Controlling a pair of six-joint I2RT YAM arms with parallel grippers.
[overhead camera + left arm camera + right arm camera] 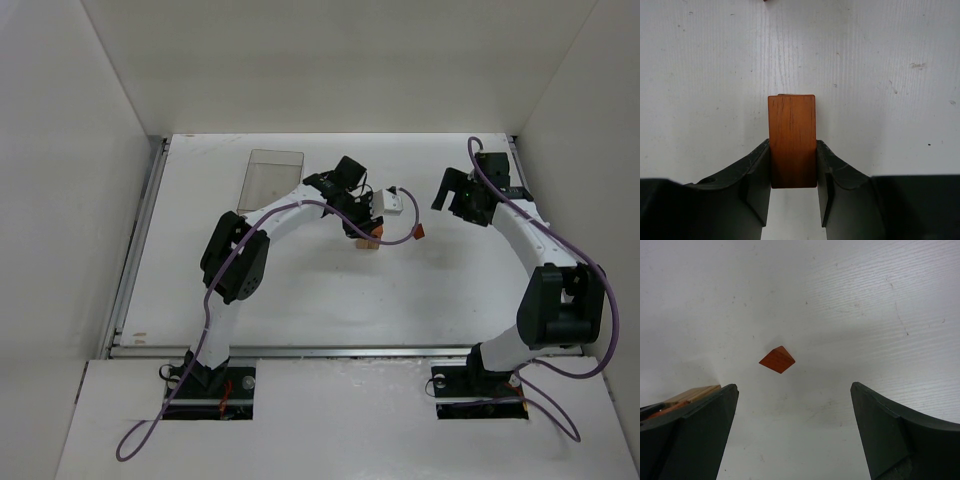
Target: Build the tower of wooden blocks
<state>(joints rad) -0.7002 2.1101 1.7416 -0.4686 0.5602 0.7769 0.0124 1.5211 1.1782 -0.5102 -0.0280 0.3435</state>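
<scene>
Left tool (792,146): jaws narrow, clamped on the two long sides of a reddish-orange block (792,135). The block is rectangular and points away from the wrist toward the desk (880,75). A thin tan edge shows at the block's far end; whether it is in contact there cannot be determined.

In the top view, the wood block tower (368,242) is at mid-desk, directly under the left tool.

A reddish-orange wedge (777,360) lies alone on the desk, just right of the tower and apart from it.

Right tool (794,387): jaws wide, holding nothing, hovering to the right of the wedge.

A clear plastic box (272,180) lies at the far left of the desk.
</scene>
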